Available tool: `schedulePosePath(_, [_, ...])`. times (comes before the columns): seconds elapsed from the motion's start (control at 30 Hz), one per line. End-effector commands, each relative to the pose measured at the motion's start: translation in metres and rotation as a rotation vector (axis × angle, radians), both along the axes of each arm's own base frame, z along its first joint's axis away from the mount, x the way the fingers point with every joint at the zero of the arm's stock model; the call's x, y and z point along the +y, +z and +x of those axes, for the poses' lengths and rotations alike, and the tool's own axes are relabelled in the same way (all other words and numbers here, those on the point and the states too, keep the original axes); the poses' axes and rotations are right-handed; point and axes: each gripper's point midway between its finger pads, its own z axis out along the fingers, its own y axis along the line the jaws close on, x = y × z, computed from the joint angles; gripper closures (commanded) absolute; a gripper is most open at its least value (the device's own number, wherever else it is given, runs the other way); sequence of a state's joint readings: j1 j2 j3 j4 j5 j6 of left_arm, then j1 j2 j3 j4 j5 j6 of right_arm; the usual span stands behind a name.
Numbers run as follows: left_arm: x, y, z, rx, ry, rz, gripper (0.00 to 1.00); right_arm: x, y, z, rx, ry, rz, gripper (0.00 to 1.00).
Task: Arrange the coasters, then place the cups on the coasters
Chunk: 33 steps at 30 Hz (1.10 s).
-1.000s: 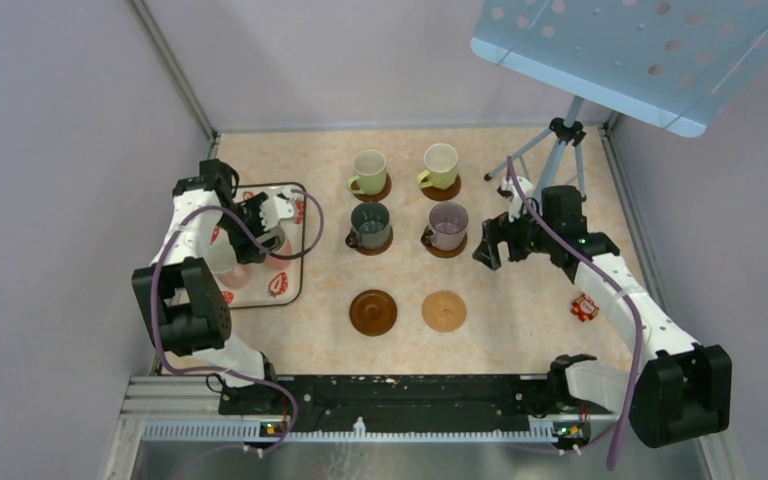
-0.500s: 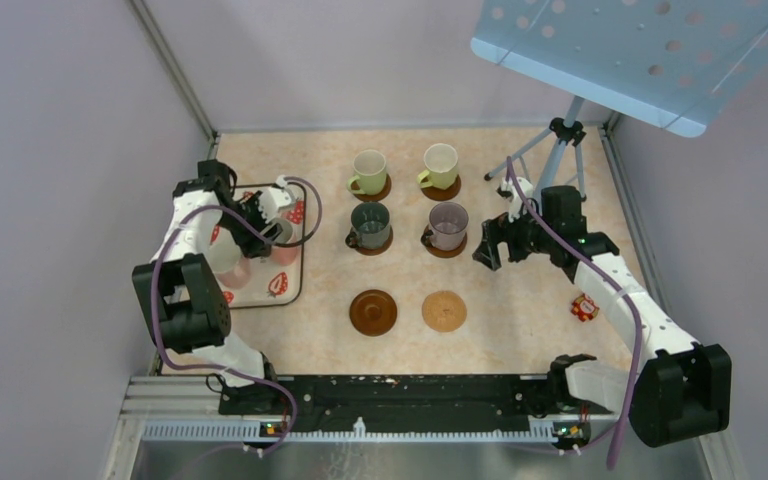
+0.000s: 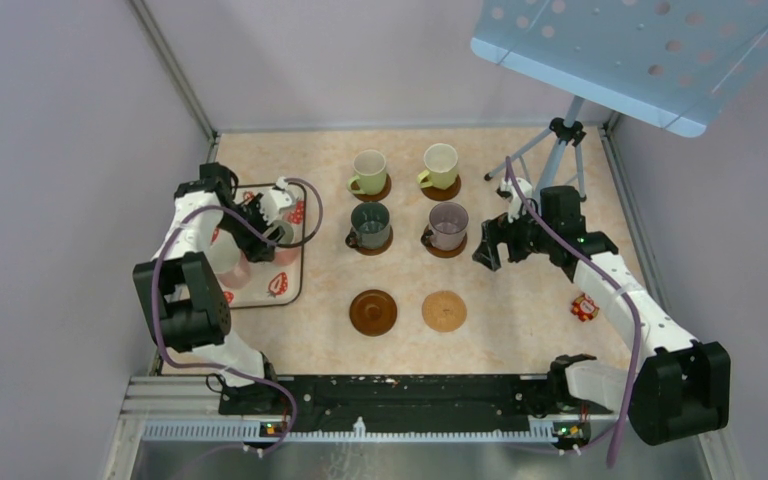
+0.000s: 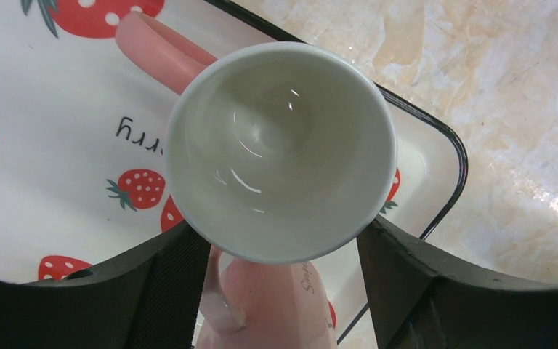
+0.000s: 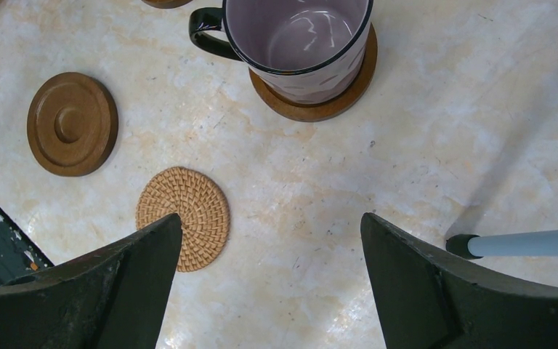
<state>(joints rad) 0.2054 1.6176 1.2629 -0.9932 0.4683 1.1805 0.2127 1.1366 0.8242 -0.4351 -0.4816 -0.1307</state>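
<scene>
My left gripper (image 3: pixel 278 231) (image 4: pixel 280 229) is open around a pink cup (image 4: pixel 280 145), a finger on each side of it, over the right edge of the strawberry tray (image 3: pixel 278 291). A second pink cup (image 4: pixel 276 309) (image 3: pixel 234 268) sits on the tray below. Two light green cups (image 3: pixel 369 172) (image 3: pixel 440 165), a dark green-grey cup (image 3: pixel 370 225) and a mauve cup (image 3: pixel 448 224) (image 5: pixel 298 36) each stand on a coaster. A dark brown coaster (image 3: pixel 373 312) (image 5: pixel 72 123) and a tan coaster (image 3: pixel 444 311) (image 5: pixel 185 211) lie bare. My right gripper (image 3: pixel 487 250) (image 5: pixel 271 222) hangs open right of the mauve cup.
A tripod (image 3: pixel 552 150) stands at the back right under a blue perforated panel (image 3: pixel 640 50); one tripod foot (image 5: pixel 465 246) shows near my right fingers. A small red object (image 3: pixel 585 307) lies by the right arm. Walls close in left, back and right.
My left gripper's jaws have narrowed a little around the pink cup but are still open. The right arm has not moved.
</scene>
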Motion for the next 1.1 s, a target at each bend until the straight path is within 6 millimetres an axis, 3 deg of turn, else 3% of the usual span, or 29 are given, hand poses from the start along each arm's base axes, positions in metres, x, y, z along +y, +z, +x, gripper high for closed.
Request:
schedulePosePath(0.0, [0.007, 0.0, -0.007, 0.04, -0.023, 0.015, 0.21, 0.0, 0.009, 0.006, -0.039, 0.013, 0.01, 0.08])
schedulePosePath(0.13, [0.023, 0.014, 0.0, -0.009, -0.064, 0.062, 0.17, 0.001, 0.01, 0.006, -0.042, 0.016, 0.011, 0.08])
schedulePosePath(0.33, [0.034, 0.049, 0.025, -0.091, -0.148, 0.099, 0.13, 0.002, 0.009, 0.004, -0.038, 0.03, 0.013, 0.09])
schedulePosePath(0.5, [0.045, 0.08, 0.071, -0.204, -0.111, 0.117, 0.13, 0.002, 0.009, 0.004, -0.037, 0.033, 0.013, 0.08])
schedulePosePath(0.63, [0.024, 0.092, 0.093, -0.179, -0.026, -0.039, 0.18, 0.001, 0.007, 0.004, -0.034, 0.03, 0.007, 0.08])
schedulePosePath(0.7, [0.008, 0.092, 0.098, -0.146, 0.018, -0.1, 0.18, 0.001, 0.007, 0.004, -0.036, 0.031, 0.006, 0.08])
schedulePosePath(0.83, [-0.014, 0.074, 0.103, -0.103, 0.077, -0.082, 0.16, 0.002, 0.005, 0.005, -0.03, 0.031, 0.006, 0.08])
schedulePosePath(1.07, [-0.032, 0.04, 0.115, -0.087, 0.084, 0.036, 0.16, 0.003, 0.003, 0.006, -0.019, 0.035, 0.007, 0.09])
